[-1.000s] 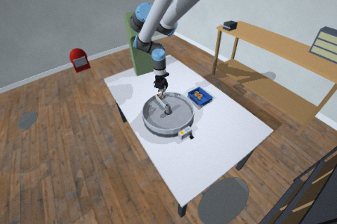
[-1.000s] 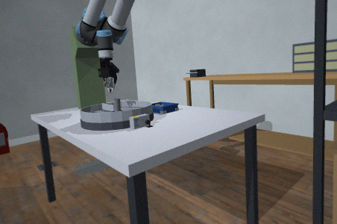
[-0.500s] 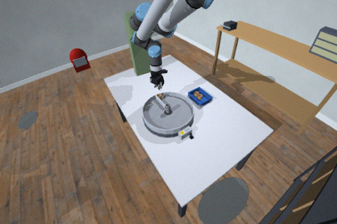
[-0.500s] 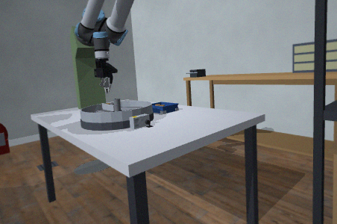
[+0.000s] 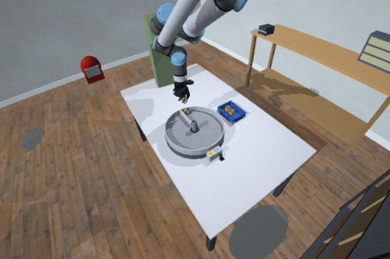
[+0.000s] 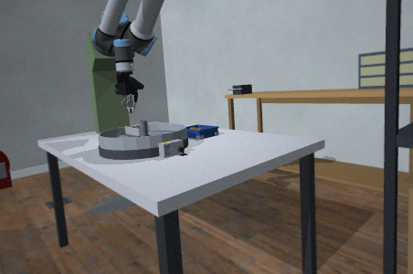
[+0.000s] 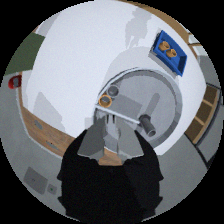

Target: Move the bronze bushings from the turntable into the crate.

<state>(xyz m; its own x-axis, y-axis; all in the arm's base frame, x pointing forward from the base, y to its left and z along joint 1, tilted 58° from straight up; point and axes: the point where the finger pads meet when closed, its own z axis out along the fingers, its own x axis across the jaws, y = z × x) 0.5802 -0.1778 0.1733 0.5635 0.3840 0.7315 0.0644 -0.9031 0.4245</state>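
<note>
White table [image 5: 259,160] on dark legs, wood plank floor [image 5: 78,190]. Green cabinet [image 6: 102,96] stands behind the table's far edge. Red box [image 5: 91,69] on the floor by the wall. Wooden bench [image 5: 311,47] along the right wall, small dark box [image 5: 266,29] on its end. Grey round patches on the floor [image 5: 32,138]. Dark shelf frame [image 6: 393,100] near right.
</note>
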